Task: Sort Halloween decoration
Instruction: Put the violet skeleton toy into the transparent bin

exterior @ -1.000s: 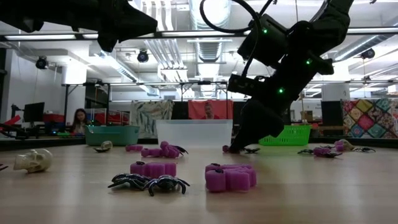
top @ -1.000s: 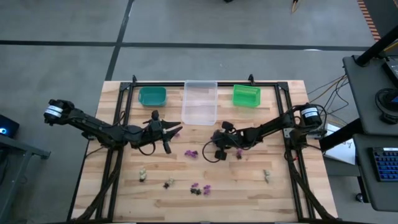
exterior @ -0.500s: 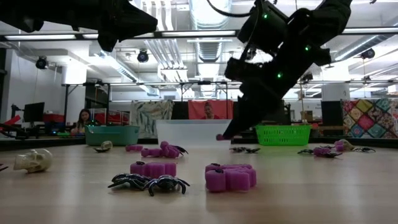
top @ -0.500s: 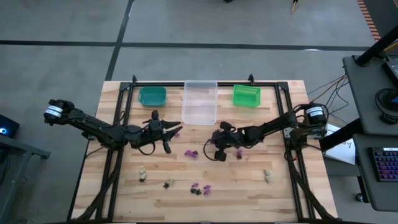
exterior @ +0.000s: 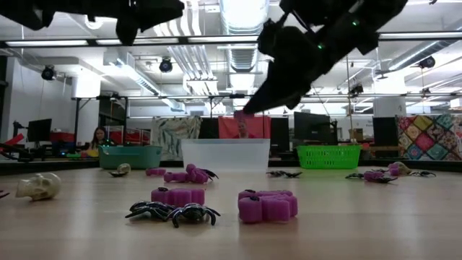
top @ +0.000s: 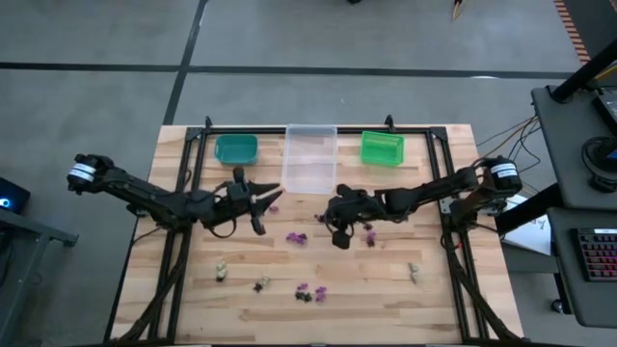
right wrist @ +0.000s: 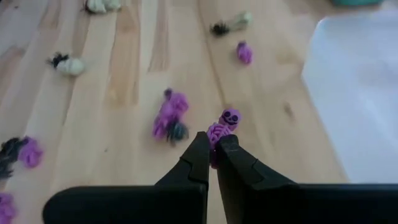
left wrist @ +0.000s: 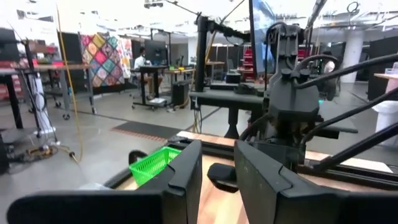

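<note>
The Halloween decoration lies scattered over the wooden table: purple pieces (top: 297,237), beige ones (top: 221,271) and black ones (top: 261,283). My right gripper (right wrist: 211,140) hangs mid-table, in front of the clear bin (top: 310,157), shut on a small purple skeleton trinket (right wrist: 227,118). In the low view it hangs high above the table (exterior: 249,108). My left gripper (top: 270,199) hovers to the left of the clear bin, and nothing shows in the gap between its fingers (left wrist: 217,180). The teal bin (top: 236,149) and the green bin (top: 382,147) stand on either side of the clear bin. My right gripper pinches the purple skeleton's lower body (right wrist: 216,130) between its two fingertips, and the skull end (right wrist: 231,116) sticks out beyond them. The fingers slant down from the table's right side. The trinket is lifted clear of the table.
Near the front edge lie a purple piece (exterior: 267,206), black spiders (exterior: 173,211) and a beige skull (exterior: 37,186). More trinkets lie below the right gripper (right wrist: 169,118). Dark frame rails run along both table sides (top: 183,173). A person sits far behind the table (exterior: 92,139).
My right gripper has risen from the table with the purple trinket, which is now lifted clear, and its fingers have tipped closer to level. My left gripper has risen a little.
</note>
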`<state>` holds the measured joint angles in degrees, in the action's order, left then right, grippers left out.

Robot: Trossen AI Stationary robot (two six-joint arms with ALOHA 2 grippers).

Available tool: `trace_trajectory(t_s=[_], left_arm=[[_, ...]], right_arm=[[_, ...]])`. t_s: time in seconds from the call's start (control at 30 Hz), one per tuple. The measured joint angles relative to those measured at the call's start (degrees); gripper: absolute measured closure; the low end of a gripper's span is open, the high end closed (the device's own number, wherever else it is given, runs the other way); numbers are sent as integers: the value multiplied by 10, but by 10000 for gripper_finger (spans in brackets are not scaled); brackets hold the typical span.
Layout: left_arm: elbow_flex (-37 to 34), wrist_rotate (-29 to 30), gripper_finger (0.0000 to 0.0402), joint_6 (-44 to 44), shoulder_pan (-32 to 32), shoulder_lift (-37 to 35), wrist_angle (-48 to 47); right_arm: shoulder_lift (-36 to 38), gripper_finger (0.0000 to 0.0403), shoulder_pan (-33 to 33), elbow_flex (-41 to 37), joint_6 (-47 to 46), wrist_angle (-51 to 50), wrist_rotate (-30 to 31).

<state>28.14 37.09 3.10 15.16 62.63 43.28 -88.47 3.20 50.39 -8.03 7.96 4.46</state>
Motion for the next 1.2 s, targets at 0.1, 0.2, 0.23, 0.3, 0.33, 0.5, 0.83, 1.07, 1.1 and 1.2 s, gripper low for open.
trace_trajectory(t_s=[0.1,0.2,0.23,0.3,0.33,0.5,0.83,1.07,1.1,1.2], left_arm=[[23,0,324,20,0,-1,-33],[50,0,324,24,0,-2,-92],[60,0,324,24,0,-2,-112],[78,0,324,24,0,-2,-146],[86,0,324,24,0,-2,-164],[117,0,324,24,1,-2,-241],[119,20,324,25,1,-4,-275],[117,110,324,52,1,0,-295],[116,110,324,52,1,0,-298],[116,110,324,49,1,3,-299]], right_arm=[[-5,394,-16,31,33,-12,-1],[-19,394,-41,65,77,-21,0],[-25,394,-51,75,92,-23,0],[-37,394,-72,96,119,-26,0],[-44,394,-84,108,132,-31,0],[-102,394,-158,167,179,-48,1],[-228,394,-284,282,89,-98,-33],[-269,394,-297,339,65,-173,-45],[-269,392,-297,342,66,-175,-45],[-267,379,-297,344,72,-178,-45]])
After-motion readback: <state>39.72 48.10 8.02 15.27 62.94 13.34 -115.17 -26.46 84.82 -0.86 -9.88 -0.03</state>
